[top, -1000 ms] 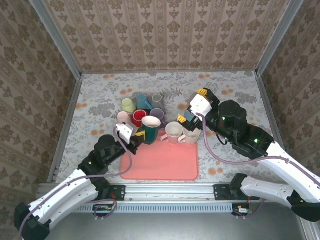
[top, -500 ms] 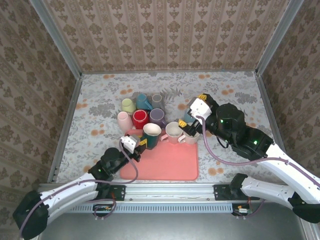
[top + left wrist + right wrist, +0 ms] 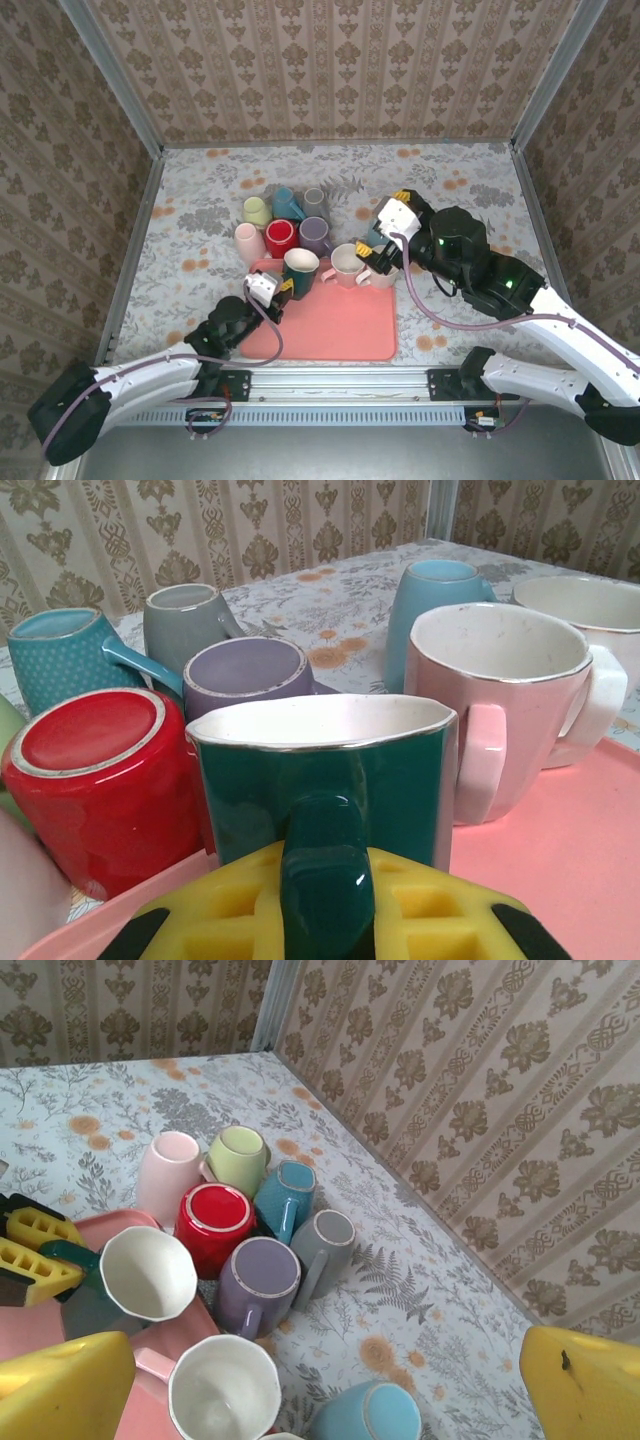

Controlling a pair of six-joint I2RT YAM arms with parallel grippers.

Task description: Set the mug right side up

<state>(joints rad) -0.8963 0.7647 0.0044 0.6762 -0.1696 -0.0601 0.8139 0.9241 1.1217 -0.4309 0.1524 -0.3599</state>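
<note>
Your left gripper (image 3: 325, 925) is clamped on the handle of the green mug (image 3: 400, 785), standing rim-up on the pink tray (image 3: 560, 880) just ahead. Your right gripper (image 3: 320, 1350) hangs spread wide.

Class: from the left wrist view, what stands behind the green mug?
An upside-down purple mug, base showing; the green mug covers its lower part and rim.

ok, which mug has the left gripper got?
The dark green mug, upright at the pink tray's far edge: the left gripper is shut on its handle. The pale pink mug beside it stands free.
</note>
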